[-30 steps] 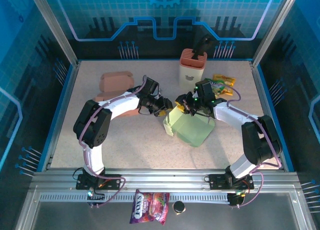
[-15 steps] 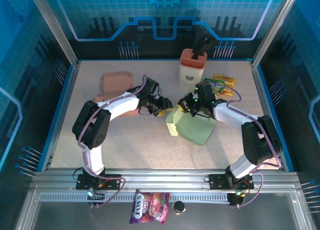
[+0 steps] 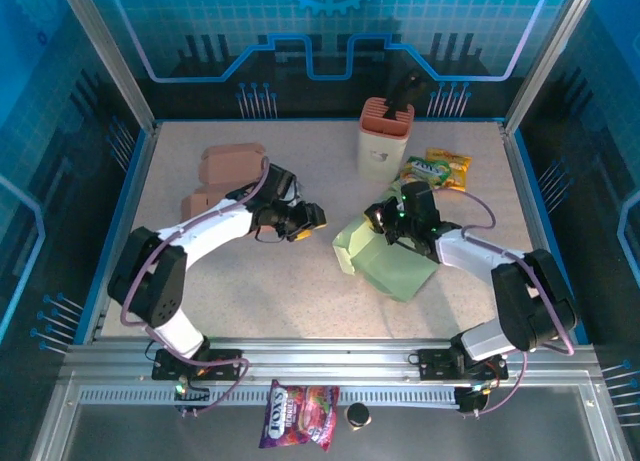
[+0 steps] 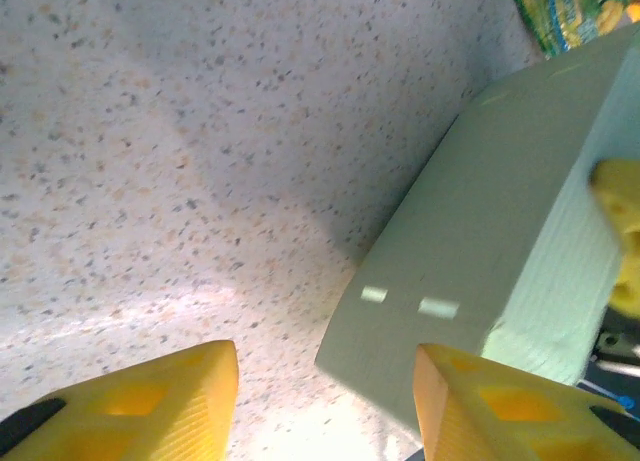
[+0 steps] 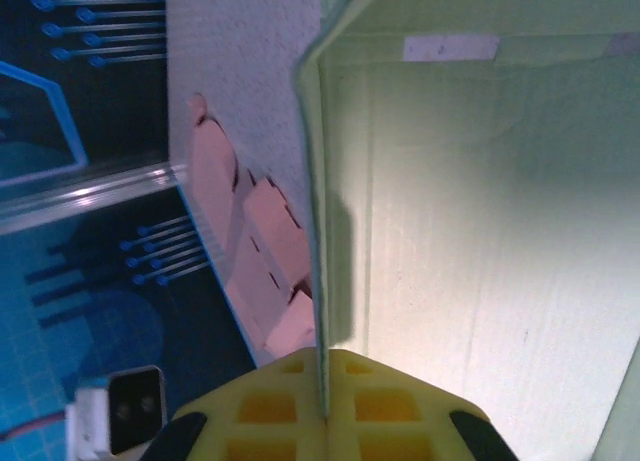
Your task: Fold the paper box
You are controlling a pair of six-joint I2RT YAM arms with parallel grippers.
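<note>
Near rail: sweets bag [image 3: 298, 429] in front of the table [image 3: 300, 296]. Right arm is folded low. Its gripper [image 5: 322, 381] is clamped tight on the box [image 3: 392, 266] wall edge. The box lies right of centre on the speckled top. Left arm stretches inward. Its gripper [image 4: 325, 381] is partly open and empty, near the box, not touching. Beyond we note pink flats [image 3: 232, 164], a holder [image 3: 385, 136] and a snack packet [image 3: 437, 168]. Blue-lit walls.

The paper box [image 4: 480, 211] is cropped at right in the left wrist view.
</note>
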